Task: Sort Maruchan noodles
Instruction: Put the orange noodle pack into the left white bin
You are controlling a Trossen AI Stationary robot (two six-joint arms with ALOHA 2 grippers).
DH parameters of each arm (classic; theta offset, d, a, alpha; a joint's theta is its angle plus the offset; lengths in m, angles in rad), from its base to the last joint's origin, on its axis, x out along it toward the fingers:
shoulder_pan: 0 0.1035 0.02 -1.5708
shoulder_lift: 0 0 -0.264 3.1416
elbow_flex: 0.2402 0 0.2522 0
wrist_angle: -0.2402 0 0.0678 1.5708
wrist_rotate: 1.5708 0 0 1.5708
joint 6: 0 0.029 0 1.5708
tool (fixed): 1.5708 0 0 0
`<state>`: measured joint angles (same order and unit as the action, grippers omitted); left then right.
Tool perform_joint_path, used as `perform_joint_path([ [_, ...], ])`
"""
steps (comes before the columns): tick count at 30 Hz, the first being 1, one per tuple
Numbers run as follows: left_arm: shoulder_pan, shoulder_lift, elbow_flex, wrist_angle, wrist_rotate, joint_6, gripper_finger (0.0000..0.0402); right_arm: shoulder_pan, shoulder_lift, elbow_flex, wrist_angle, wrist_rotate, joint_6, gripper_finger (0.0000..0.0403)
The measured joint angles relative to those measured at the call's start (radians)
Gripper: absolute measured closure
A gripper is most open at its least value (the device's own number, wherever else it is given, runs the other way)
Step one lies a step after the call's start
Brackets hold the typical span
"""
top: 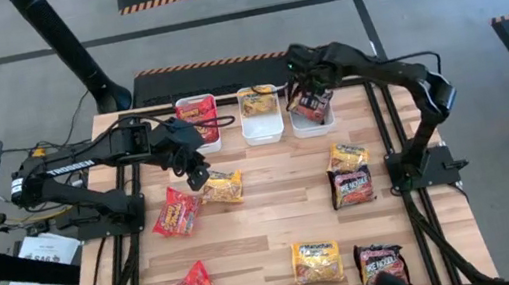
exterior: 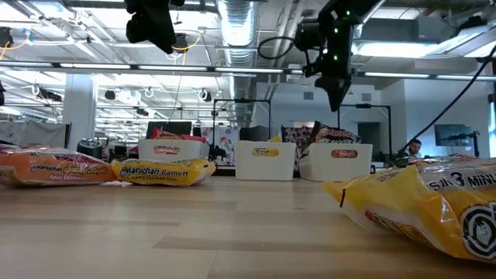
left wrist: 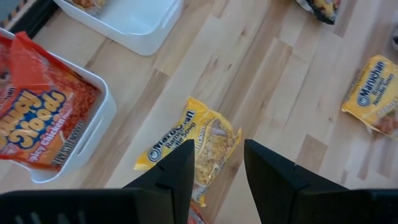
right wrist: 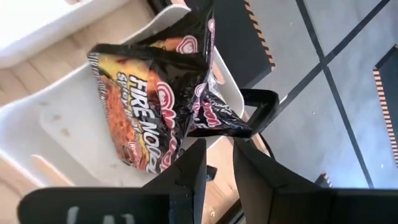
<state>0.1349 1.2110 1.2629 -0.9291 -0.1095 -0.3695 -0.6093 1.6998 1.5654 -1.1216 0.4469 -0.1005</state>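
Right pincer point(right wrist: 217, 165) is partly open, empty, above black packets in the right tray point(top: 314, 125) at the surface's far edge. Judgement: it holds nothing to lower or let go. Left pincer point(left wrist: 214, 165) is narrowly parted, empty, above a yellow packet point(left wrist: 193, 149) near the red-filled tray point(top: 199, 120); centre before closing. Other packets are scattered nearer on the surface point(top: 276, 220).
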Motion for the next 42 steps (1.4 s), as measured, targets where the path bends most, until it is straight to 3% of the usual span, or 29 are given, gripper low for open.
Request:
perform_joint_path([
  [10, 0.003, 0.014, 0.000, -0.048, 0.010, -0.001, 0.0275, 0.052, -0.001, 0.097, -0.106, -0.001, 0.024, 0.0298],
  [16, 0.013, 0.027, 0.000, -0.140, 0.083, -0.082, 0.0262, 0.067, -0.001, 0.098, -0.174, -0.001, 0.047, 0.0298],
  [20, -0.001, 0.026, -0.001, -0.215, 0.187, -0.135, 0.0260, 0.066, -0.001, 0.098, -0.271, -0.004, 0.097, 0.0298],
  [35, -0.252, 0.045, 0.000, -0.334, 0.419, -0.282, 0.0251, 0.113, -0.001, 0.098, -0.367, -0.005, 0.174, 0.0298],
  [42, -0.390, 0.079, -0.001, -0.348, 0.351, -0.425, 0.0226, 0.161, -0.001, 0.098, -0.370, -0.005, 0.195, 0.0298],
])
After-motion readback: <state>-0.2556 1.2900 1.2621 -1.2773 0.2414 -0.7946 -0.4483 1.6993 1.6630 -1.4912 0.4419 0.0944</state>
